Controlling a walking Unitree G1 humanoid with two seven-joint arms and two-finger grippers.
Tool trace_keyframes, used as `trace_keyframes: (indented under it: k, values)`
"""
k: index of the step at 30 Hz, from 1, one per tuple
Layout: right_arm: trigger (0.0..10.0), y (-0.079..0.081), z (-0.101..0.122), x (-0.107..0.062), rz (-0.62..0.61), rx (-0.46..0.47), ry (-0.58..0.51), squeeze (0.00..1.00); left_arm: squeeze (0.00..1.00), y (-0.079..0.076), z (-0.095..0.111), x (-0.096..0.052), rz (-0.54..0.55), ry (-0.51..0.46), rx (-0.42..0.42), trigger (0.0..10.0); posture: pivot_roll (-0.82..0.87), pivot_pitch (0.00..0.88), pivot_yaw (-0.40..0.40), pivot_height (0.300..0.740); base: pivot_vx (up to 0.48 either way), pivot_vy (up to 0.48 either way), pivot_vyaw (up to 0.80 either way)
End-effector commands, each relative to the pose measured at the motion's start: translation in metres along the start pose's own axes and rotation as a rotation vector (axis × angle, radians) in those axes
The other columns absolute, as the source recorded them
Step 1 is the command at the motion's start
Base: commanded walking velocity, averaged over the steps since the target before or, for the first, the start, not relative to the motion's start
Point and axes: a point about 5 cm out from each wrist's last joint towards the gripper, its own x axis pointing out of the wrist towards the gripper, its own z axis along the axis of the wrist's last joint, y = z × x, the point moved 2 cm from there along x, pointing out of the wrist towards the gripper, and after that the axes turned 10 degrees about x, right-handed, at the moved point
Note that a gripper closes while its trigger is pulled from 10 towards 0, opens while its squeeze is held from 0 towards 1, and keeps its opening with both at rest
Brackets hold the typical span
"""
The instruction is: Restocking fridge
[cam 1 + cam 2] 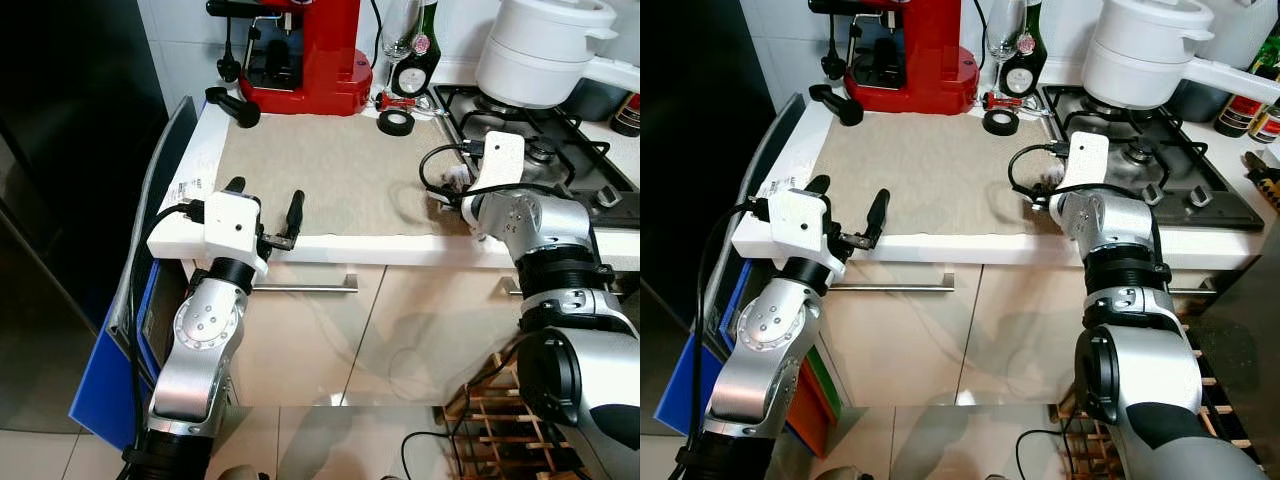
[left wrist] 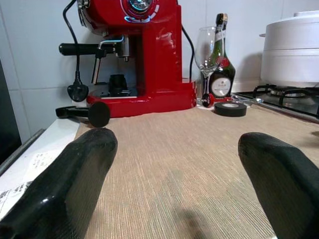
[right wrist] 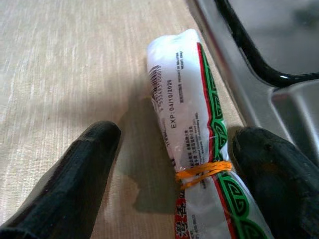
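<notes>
Kitchen counter [image 1: 330,248] fills the middle of the head views, covered by a beige mat [image 1: 330,170]. Nearest us, lower left, our left gripper [image 1: 265,215] hovers over the counter edge, fingers spread, holding nothing. At centre right our right gripper [image 3: 174,164] straddles a white rolled food packet [image 3: 192,134] bound with an orange rubber band [image 3: 202,172], lying beside the hob [image 1: 545,150]; the fingers are apart, not yet pinching. We judge it light, soft and slippery, best taken mid-roll near the band. Farther back stands a red espresso machine [image 1: 300,50].
</notes>
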Motion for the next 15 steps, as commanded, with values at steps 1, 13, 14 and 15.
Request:
trace_keyframes:
  k: [1,13,14,15]
  values:
    - [0.0,0.0023,-0.0027,0.0009,0.01,0.014,0.022,0.0,0.0,0.0005,0.0005,0.0033,0.006,0.002,0.007,10.0,-0.02,0.0,-0.057,0.732,0.0,0.0,0.0]
    - [0.0,0.0019,-0.0098,0.0017,0.0,0.022,0.046,0.0,0.0,0.0035,0.0011,0.0075,0.013,0.0,0.009,10.0,-0.02,0.0,-0.051,0.732,0.0,0.0,0.0]
    - [0.0,0.0019,-0.0098,0.0017,0.0,0.022,0.046,0.0,0.0,0.0035,0.0011,0.0075,0.013,0.0,0.009,10.0,-0.02,0.0,-0.051,0.732,0.0,0.0,0.0]
    - [0.0,0.002,-0.0089,0.0016,-0.002,0.018,0.037,0.0,0.0,0.0032,0.001,0.0077,0.013,0.001,0.01,10.0,-0.02,0.0,-0.051,0.732,0.0,0.0,0.0]
